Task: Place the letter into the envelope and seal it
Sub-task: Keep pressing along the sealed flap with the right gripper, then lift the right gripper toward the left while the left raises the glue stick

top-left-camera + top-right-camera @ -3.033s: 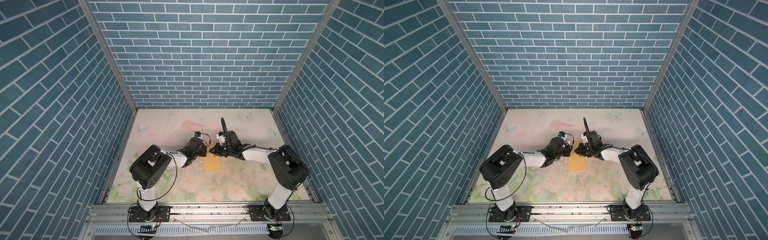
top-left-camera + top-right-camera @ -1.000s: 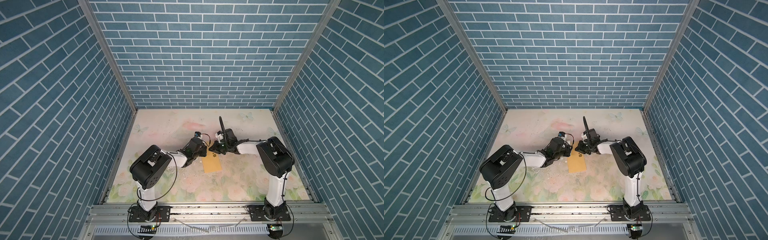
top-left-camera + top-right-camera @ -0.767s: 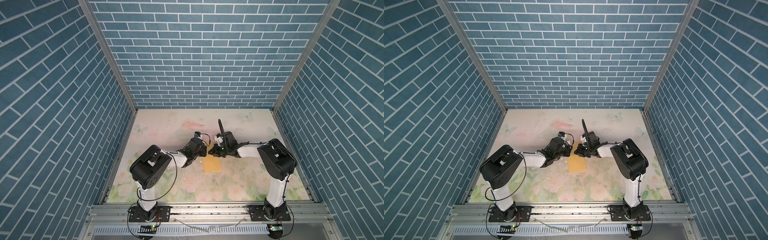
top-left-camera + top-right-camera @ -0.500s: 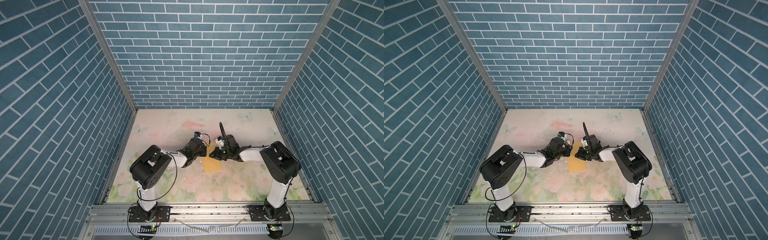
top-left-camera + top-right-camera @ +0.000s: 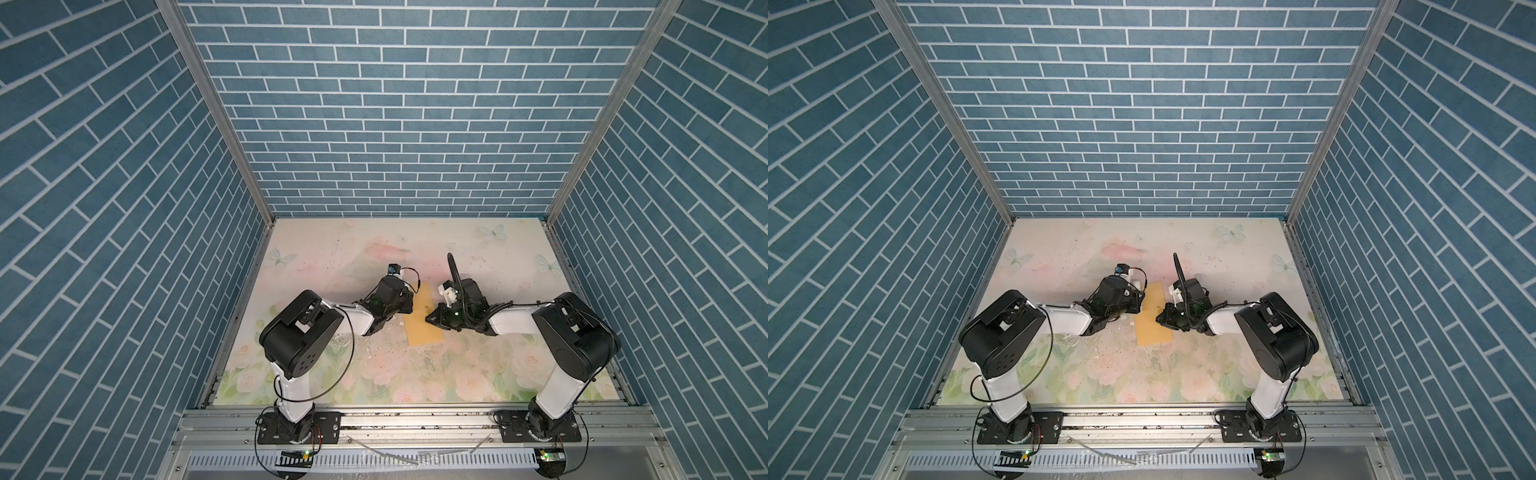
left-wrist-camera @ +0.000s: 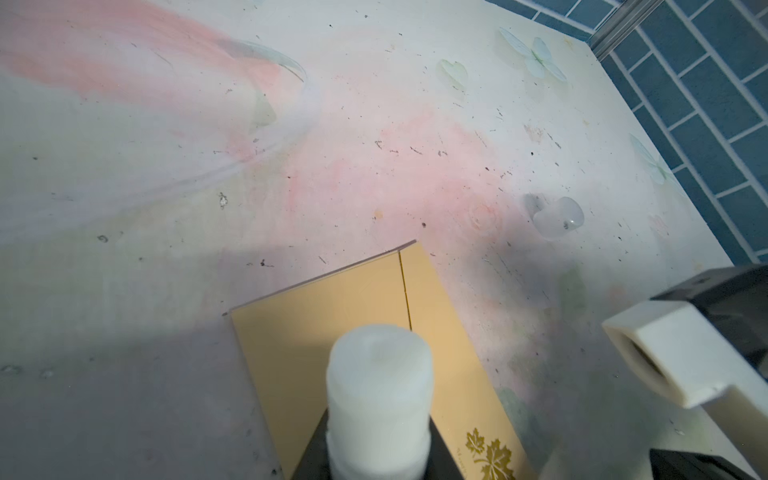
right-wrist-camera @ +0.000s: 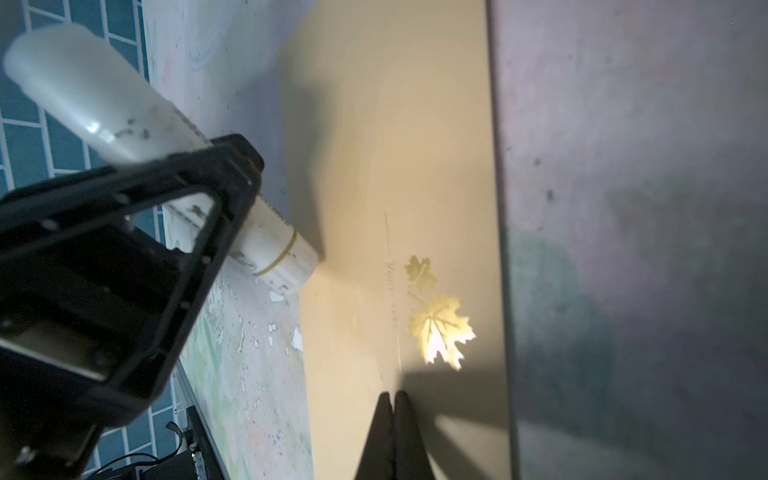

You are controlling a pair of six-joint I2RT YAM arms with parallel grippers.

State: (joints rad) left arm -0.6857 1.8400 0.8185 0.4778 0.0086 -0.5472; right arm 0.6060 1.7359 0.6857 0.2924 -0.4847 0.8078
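Right claw (image 7: 392, 399) now over envelope (image 7: 415, 166)

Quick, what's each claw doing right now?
Left claw: closed on the white stick.
Right claw: closed, holding nothing, tips over the envelope.

We see the envelope (image 5: 422, 320), mustard-yellow, lying flat on the table mid-scene in both top views, its long axis running front to back. A gold maple-leaf emblem (image 7: 440, 328) shows on its upper face. We cannot see the letter.
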